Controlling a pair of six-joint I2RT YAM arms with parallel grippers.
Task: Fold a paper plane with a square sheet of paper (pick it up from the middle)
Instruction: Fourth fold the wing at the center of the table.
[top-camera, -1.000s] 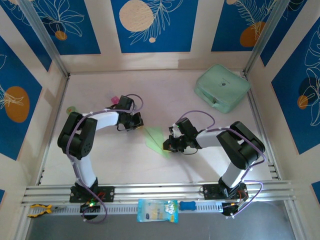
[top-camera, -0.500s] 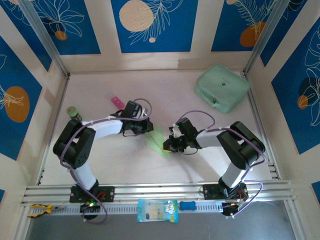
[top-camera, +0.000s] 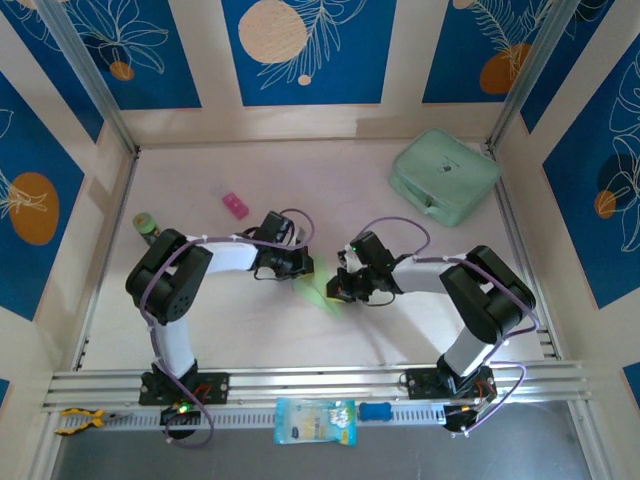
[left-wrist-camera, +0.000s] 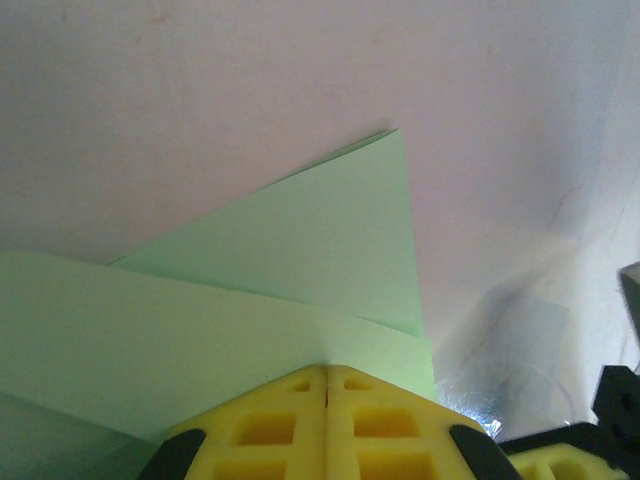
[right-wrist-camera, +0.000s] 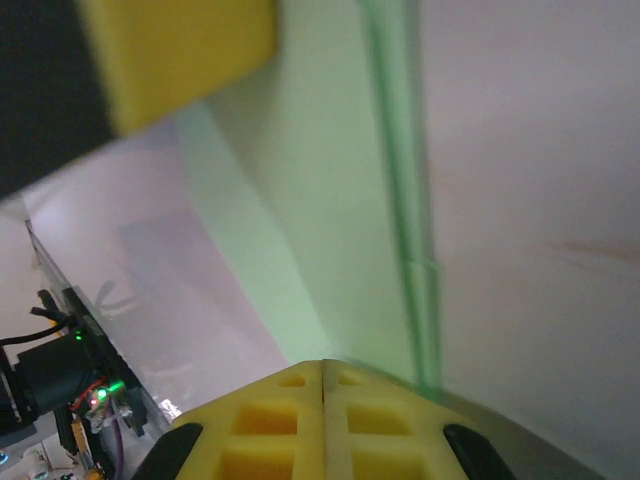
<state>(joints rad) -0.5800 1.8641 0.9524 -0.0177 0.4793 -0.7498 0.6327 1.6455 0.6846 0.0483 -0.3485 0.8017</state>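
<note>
Mid-table, the half-folded paper plane (top-camera: 316, 290) sits btwn both arms. Left gripper (left-wrist-camera: 327, 378) and right gripper (right-wrist-camera: 325, 372) are each clenched pad-to-pad at its edge; can't tell if either pinches paper. Likely best: one pins, the other presses the crease, no tugging. Print on blue packet (top-camera: 314, 421) is too small to read.
</note>
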